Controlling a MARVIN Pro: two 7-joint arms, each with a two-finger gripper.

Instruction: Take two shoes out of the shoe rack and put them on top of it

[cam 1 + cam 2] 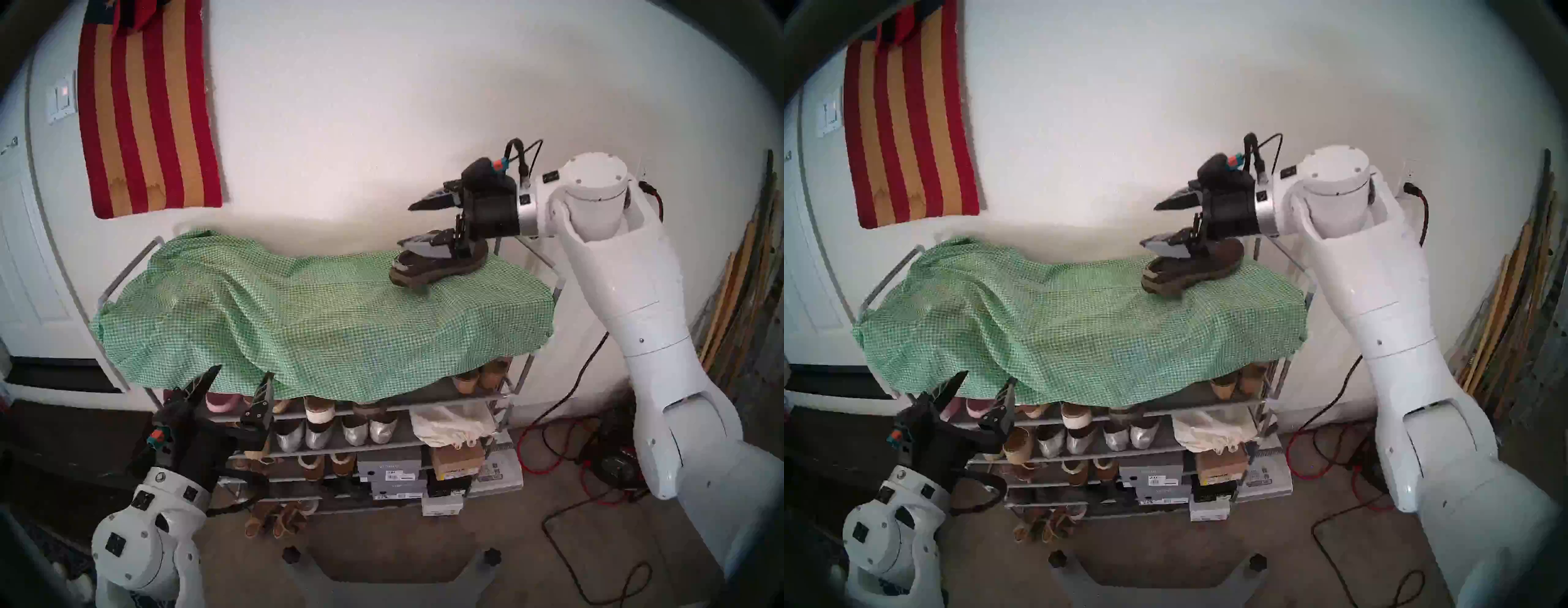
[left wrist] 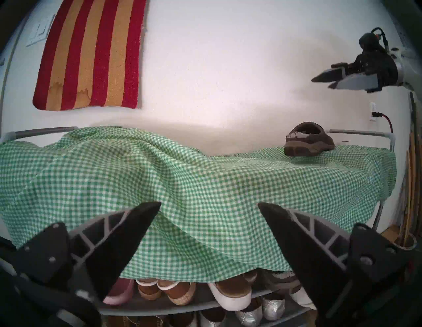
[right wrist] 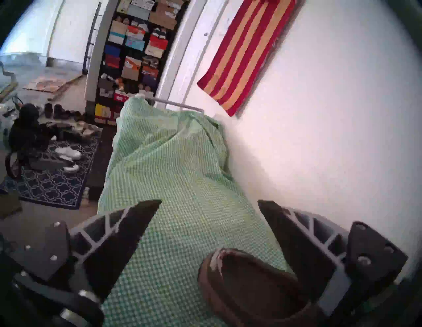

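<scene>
We find one brown clog [image 2: 308, 142] standing on the green gingham cloth [image 1: 297, 314] atop the shoe rack [image 1: 524, 384], near its right end, sole down and clear of any finger. We judge the first placement done and the second shoe not yet fetched.

The right gripper [image 1: 405, 225] hangs above that clog with its jaws spread and nothing between them. In the head view the clog sits at about 5 o'clock from the fingertips, partly under the lower finger; in the left wrist view there is plain air between gripper and shoe. In the right wrist view the clog's open heel shows at 5 o'clock, between the two fingers and nearer the right-hand one.

The left gripper [image 1: 242, 392] is low at the rack's front left, jaws wide apart and empty, pointing at the hanging cloth edge, with the upper shelf's shoes just below it.

We believe the second clog [image 2: 282, 279] is the dark shoe half hidden under the cloth hem at the right of the top shelf, at 5 o'clock in the left wrist view; its identity is not certain.

In our judgement, the next move calls for the right arm to withdraw clear of the placed clog, and for one gripper to reach under the hem, avoiding the tan sandals [image 2: 169, 291] and silver flats [image 2: 262, 308], without dragging the cloth.
</scene>
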